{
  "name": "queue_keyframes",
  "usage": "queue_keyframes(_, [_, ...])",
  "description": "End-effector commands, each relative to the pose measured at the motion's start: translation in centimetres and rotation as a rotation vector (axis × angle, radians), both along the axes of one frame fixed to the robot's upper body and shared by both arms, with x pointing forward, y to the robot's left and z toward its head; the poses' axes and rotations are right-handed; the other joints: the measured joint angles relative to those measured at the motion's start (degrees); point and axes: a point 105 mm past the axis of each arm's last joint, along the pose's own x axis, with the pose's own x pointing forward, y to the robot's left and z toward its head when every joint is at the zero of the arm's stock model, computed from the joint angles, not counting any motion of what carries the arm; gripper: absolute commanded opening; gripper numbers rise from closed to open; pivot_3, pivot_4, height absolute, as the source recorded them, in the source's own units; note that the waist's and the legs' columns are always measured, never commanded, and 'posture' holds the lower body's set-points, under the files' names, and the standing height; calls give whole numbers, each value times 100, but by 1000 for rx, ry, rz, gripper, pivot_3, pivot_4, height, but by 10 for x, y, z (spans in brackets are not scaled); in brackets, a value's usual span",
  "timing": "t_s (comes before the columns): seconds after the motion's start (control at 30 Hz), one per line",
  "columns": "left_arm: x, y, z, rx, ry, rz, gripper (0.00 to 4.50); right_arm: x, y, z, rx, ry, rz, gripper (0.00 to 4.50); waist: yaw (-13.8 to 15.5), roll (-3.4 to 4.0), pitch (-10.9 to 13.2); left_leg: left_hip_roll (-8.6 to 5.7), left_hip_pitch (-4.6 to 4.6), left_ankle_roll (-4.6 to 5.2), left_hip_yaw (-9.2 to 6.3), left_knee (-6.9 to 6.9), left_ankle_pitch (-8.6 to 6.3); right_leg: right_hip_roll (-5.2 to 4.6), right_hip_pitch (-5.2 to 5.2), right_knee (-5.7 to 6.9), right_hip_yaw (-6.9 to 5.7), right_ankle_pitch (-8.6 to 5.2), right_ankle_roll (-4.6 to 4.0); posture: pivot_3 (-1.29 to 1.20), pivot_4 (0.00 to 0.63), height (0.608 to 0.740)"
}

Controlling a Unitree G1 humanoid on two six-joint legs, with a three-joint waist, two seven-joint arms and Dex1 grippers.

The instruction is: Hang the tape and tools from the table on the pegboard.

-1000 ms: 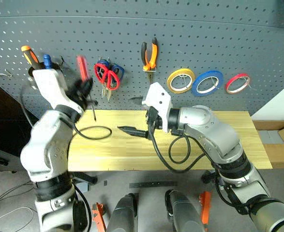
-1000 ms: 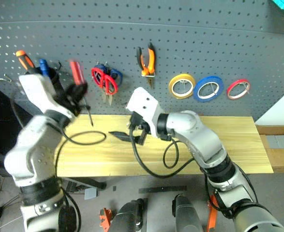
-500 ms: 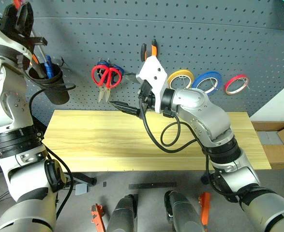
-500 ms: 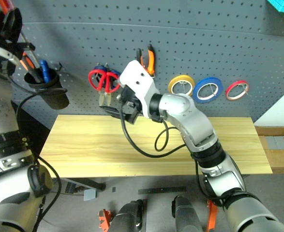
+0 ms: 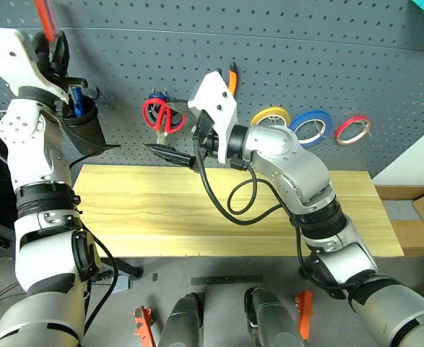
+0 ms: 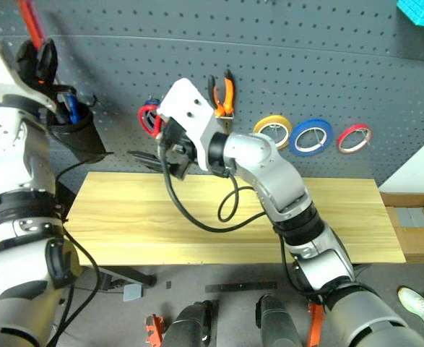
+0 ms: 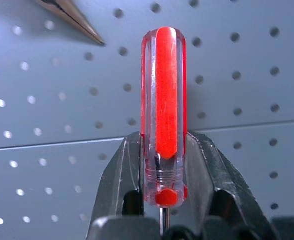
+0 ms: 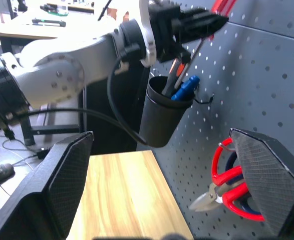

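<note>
Since the earlier frames the left tool (image 5: 53, 52) has risen from just above the worktop (image 5: 161, 217) to the upper left of the frame, carrying the red-handled screwdriver (image 7: 164, 115) up beside the black holder cup (image 5: 81, 126) on the pegboard (image 5: 305, 58). The right tool (image 5: 170, 153) has also lifted and swung left, from the middle of the frame to a place just below the red-handled scissors (image 5: 161, 117).

The left tool is pinching the screwdriver, its two black fingers (image 7: 121, 175) pressed against the clear red handle near the shaft end, handle uppermost. In the right wrist view the steel shaft appears to point down toward the cup's mouth, though whether its tip has entered the cup is hard to tell. The cup already holds a blue-handled tool (image 8: 184, 86) and what seems to be an orange-handled one.

The right tool is spread wide and carries nothing.

The pliers (image 5: 230, 76), the yellow tape roll (image 5: 271, 119), the blue tape ring (image 5: 309, 124) and the red tape roll (image 5: 354, 126) all hang on the board, and no tool lies on the worktop. Judged from this, the screwdriver is the last item, and lowering it into the cup and releasing it would close the task.
</note>
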Motion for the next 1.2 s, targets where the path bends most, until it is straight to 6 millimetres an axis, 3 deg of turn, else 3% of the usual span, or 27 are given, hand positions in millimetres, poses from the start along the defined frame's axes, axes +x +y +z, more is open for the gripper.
queue_keyframes(0.03, [-12, 3, 10, 18, -69, 32, 1542, -10, -2, 25, 71, -65, 32, 4500, -6, 2, -10, 0, 0, 0, 0, 0, 0, 0, 0, 2, 1, 0, 0, -72, 128, 740])
queue_keyframes(0.17, [-17, -2, 6, 13, -80, 50, 2738, -9, -5, 25, 78, -67, 22, 4500, -11, 2, -39, 2, 0, 0, -1, 0, 0, 0, -2, 4, 2, 0, 0, -66, 120, 740])
queue_keyframes(0.33, [-35, -21, 19, 4, -131, 37, 4479, -7, -20, 26, 101, -63, -5, 4500, -11, -1, -66, 4, 0, 1, -5, 4, -1, -1, -1, 8, 1, 1, 0, -65, 116, 740])
queue_keyframes(0.47, [-42, -63, 14, 12, -51, -37, 4479, -7, -53, 24, 132, -19, -36, 4500, 35, -2, -157, 7, -1, 0, -11, 4, -1, -6, 6, 0, -1, 0, 0, -53, 109, 740])
queue_keyframes(0.6, [-63, -111, 3, 73, -27, -231, 4479, -3, -89, -4, 116, 57, -156, 4500, 36, 8, -268, 2, 1, 11, -8, 6, -6, -8, 13, -1, 6, 5, 8, -36, 93, 740])
queue_keyframes(0.73, [-67, -134, -32, 129, 84, -303, 4479, 0, -112, -42, 93, 101, -293, 4500, 19, 55, -367, -1, 19, 11, 3, 6, -5, 6, 25, 7, 12, 6, 5, -33, 76, 740])
queue_keyframes(0.8, [-71, -147, -71, 146, 201, -361, 4479, 2, -124, -71, 117, 163, -377, 4500, -4, 99, -419, -2, 51, 11, 21, 0, -6, 23, 57, -3, 21, 10, -3, -35, 65, 740])
queue_keyframes(0.87, [-74, -148, -110, 127, 308, -364, 4479, 1, -135, -98, 153, 218, -423, 4500, -6, 129, -483, 2, 133, 12, 53, -30, -8, 28, 132, -27, 26, 0, -9, -42, 55, 740])
queue_keyframes(0.93, [-73, -136, -139, 78, 383, -316, 4479, 8, -151, -122, 179, 260, -528, 4500, -8, 129, -515, 6, 216, 12, 72, -55, -8, 29, 204, -27, 37, -49, 9, -46, 46, 740])
queue_keyframes(1.0, [-71, -116, -164, 50, 430, -222, 4479, 16, -175, -148, 191, 260, -675, 4500, -1, 128, -583, 16, 233, 12, 71, -55, -8, 36, 215, -23, 33, -66, -22, -50, 38, 740])
queue_keyframes(1.2, [-67, -80, -217, -47, 532, -96, 4479, 24, -235, -217, 118, 271, -978, 4500, 7, 136, -730, 17, 303, 12, 72, -50, -7, 35, 293, -33, 28, -69, -30, -49, 11, 740])
